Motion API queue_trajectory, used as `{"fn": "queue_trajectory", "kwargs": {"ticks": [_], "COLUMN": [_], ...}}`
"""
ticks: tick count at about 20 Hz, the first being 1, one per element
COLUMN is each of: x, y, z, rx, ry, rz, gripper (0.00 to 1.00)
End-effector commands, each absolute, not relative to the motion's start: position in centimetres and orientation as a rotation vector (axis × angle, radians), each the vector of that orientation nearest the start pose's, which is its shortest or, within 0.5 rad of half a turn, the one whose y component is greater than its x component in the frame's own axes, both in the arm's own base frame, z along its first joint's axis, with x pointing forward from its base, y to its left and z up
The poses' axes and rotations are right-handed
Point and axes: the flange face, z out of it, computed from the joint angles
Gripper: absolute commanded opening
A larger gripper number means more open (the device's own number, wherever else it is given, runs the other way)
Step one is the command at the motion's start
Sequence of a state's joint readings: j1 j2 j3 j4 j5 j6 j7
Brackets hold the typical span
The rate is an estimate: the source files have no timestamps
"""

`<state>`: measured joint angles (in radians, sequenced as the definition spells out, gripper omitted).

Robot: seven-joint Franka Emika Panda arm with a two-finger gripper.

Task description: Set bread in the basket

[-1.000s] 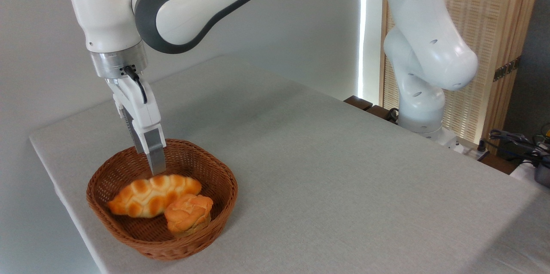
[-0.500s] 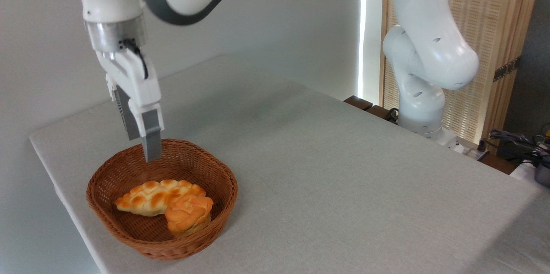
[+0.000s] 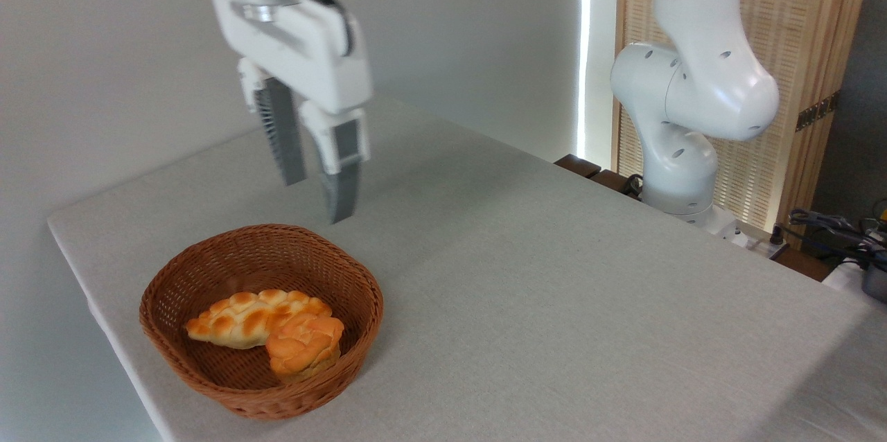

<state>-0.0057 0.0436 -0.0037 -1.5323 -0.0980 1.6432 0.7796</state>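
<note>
Two baked pieces are seen inside the basket (image 3: 261,321), which is placed near the front left corner of the table (image 3: 554,289). This basket is round, brown and woven, with low sides, and its rim is fully visible. The bread (image 3: 246,318), a long braided loaf with pointed ends and a golden-brown bumpy top, is laid flat on the bottom of the basket, with its left end directed toward the left wall of the basket. A small round orange bun (image 3: 305,345) is found just in front of the right end of the loaf, and the two are touching; the right tip of the loaf is partly hidden by the bun. The table is covered by a light grey cloth. Above and a little behind the basket, toward the right of its far rim, the gripper (image 3: 317,194) is held in the air, well apart from the bread and the basket. Its two grey fingers (image 3: 343,182) are pointed down and are spread apart, with a clear gap between them, and nothing is held there. Farther back on the right, the white base and lower links of the arm (image 3: 682,102) are seen at the far edge of the table, in front of a wooden slatted screen (image 3: 797,47).
</note>
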Motion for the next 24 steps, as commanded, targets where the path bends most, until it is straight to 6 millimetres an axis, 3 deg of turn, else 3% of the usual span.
{"fn": "queue_trajectory", "kwargs": {"ticks": [1,4,24], "x": [54.8,54.4,54.5], "y": [-1.5,-2.1,-2.6], "z": [61.9,61.4,60.8], "rx": [-2.988,-3.021,-2.93], "ry": [1.225,1.148,1.171], "rz": [-0.14,-0.134,-0.057], "gripper": [1.0,1.0,1.0]}}
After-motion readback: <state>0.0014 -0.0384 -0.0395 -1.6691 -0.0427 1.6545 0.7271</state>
